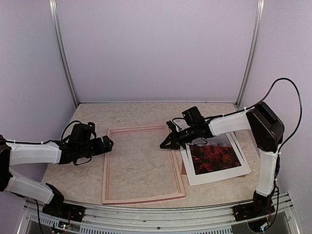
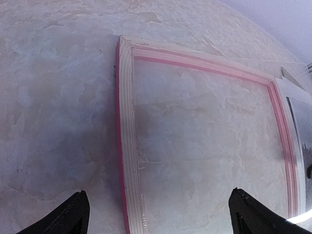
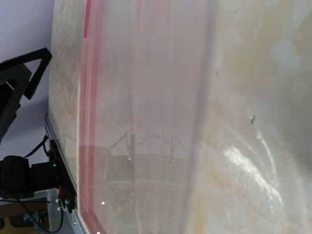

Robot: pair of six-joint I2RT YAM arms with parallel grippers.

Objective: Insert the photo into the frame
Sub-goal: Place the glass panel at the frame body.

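Overhead view of a pale marbled table (image 1: 146, 111) with two robot arms reaching in from the near corners.

At the left of the picture, the left gripper (image 1: 108, 145) hangs just beside the left rail of the frame, its tips pointing toward it. Its jaws are spread wide with nothing between them. In the left wrist view the two black fingers (image 2: 66, 220) sit at the bottom corners, well apart, with bare table and the frame's left rail between them.

In the middle, the frame (image 1: 107, 170) lies flat on the table as a large thin rectangle, pale pinkish wood facing up, with the table surface showing through its opening. The left wrist view shows bright pink along its outer and inner edges (image 2: 127, 146).

Right of centre, the right gripper (image 1: 165, 144) is stretched low toward the frame, its tips over the upper part of the right rail. Its jaws are closed on the edge of a clear sheet. Whether the tips touch the rail cannot be told. The right wrist view is blurred and shows a pink strip of the frame (image 3: 87, 122) close up.

At the right, the photo (image 1: 217, 158) lies face up outside the frame, dark red foliage with a white border, its left edge against the frame's right rail and its top partly under the right arm.
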